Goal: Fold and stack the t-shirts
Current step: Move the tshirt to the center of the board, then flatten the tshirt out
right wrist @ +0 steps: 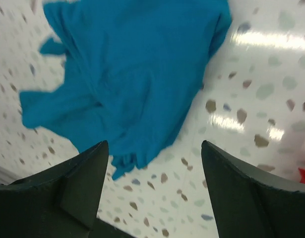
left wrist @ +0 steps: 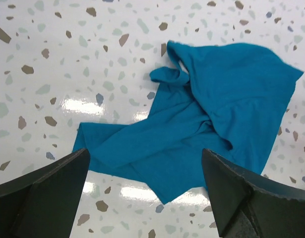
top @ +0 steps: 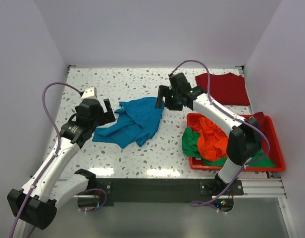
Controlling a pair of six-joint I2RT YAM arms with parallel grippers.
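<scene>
Teal-blue t-shirt (top: pixel 137 121) crumpled flat, speckled tabletop (top: pixel 137 82) around all its edges.

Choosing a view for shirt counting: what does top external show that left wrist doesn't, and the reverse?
Only top external: dark red shirt flat at far right; red bin holding orange shirt and green shirt. Only left wrist: no extra things, just close fold detail, framed by the open left tool. Both: crumpled blue shirt on the speckled table.
</scene>
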